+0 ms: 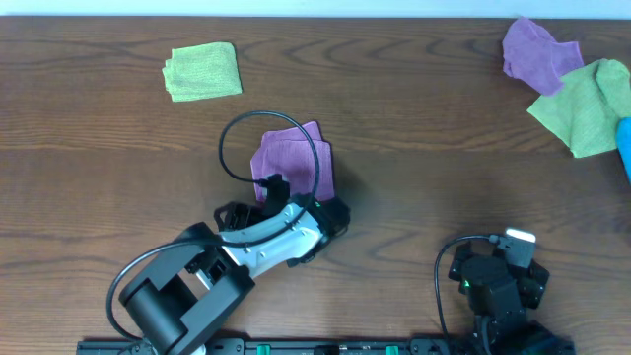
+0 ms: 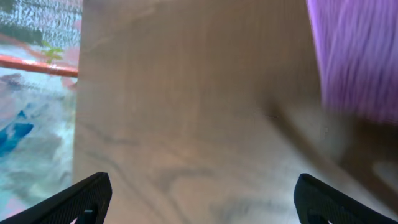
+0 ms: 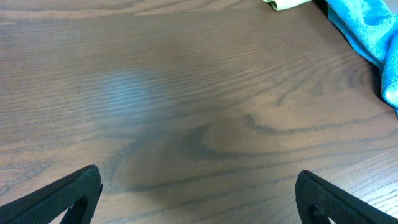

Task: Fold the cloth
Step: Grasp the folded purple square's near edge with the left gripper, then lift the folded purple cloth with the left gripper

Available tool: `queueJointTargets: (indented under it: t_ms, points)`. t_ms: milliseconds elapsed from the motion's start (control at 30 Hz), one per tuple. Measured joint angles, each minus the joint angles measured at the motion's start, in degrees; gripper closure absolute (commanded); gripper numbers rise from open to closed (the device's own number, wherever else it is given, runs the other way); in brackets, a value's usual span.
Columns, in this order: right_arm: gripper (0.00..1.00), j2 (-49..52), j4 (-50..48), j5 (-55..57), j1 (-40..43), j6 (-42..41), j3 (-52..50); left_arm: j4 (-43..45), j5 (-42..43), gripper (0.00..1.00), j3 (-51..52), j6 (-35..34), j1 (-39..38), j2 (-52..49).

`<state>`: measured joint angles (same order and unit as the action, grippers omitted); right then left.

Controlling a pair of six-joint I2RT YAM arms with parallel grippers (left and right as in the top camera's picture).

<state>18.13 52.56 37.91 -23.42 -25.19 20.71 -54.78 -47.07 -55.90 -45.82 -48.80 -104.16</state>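
Observation:
A purple cloth [image 1: 292, 158] lies folded near the middle of the wooden table. In the left wrist view it shows as a blurred purple patch [image 2: 357, 56] at the upper right. My left gripper [image 1: 333, 217] sits just below and left of the cloth, open and empty; its two finger tips [image 2: 202, 198] stand wide apart over bare wood. My right gripper [image 1: 513, 264] rests at the front right of the table, open and empty, with its finger tips [image 3: 199, 194] far apart over bare wood.
A folded green cloth [image 1: 203, 71] lies at the back left. A crumpled purple cloth [image 1: 534, 51], a green cloth [image 1: 588, 106] and a blue cloth [image 1: 625, 148] lie at the back right. The blue cloth also shows in the right wrist view [image 3: 367, 31].

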Motion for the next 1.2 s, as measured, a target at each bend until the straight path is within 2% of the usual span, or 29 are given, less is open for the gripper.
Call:
queueJointTargets:
  t_ms: [100, 233, 333, 467, 567, 633, 767, 900, 1000, 1200]
  points:
    - [0.01, 0.0, 0.0, 0.0, 0.0, 0.0, 0.0, 7.0, -1.1, 0.05, -0.1, 4.9, 0.3, 0.0]
    - [0.01, 0.0, 0.0, 0.0, 0.0, 0.0, 0.0, 7.2, 2.2, 0.05, -1.6, 6.6, -0.1, 0.2]
    - [0.01, 0.0, 0.0, 0.0, 0.0, 0.0, 0.0, 3.0, 6.5, 0.05, -3.1, 2.9, 0.5, 2.1]
    - [0.01, 0.0, 0.0, 0.0, 0.0, 0.0, 0.0, -3.1, 15.4, 0.05, -3.6, -6.1, 3.0, 9.0]
    - [0.01, 0.0, 0.0, 0.0, 0.0, 0.0, 0.0, -2.1, 21.9, 0.05, -3.7, -12.2, 3.9, 15.6]
    - [0.01, 0.0, 0.0, 0.0, 0.0, 0.0, 0.0, 3.5, 26.1, 0.05, -3.8, -15.1, 3.8, 19.9]
    - [0.01, 0.0, 0.0, 0.0, 0.0, 0.0, -0.1, 26.8, 30.9, 0.05, -2.3, -18.7, 3.6, 24.8]
    - [0.01, 0.0, 0.0, 0.0, 0.0, 0.0, -0.1, 47.5, 31.6, 0.05, 6.3, -29.8, 3.4, 27.5]
    - [0.01, 0.0, 0.0, 0.0, 0.0, 0.0, -0.1, 54.0, 29.4, 0.05, 13.9, -39.8, 2.4, 27.6]
    - [0.01, 0.0, 0.0, 0.0, 0.0, 0.0, -0.1, 57.0, 21.0, 0.05, 21.7, -55.4, -3.4, 26.1]
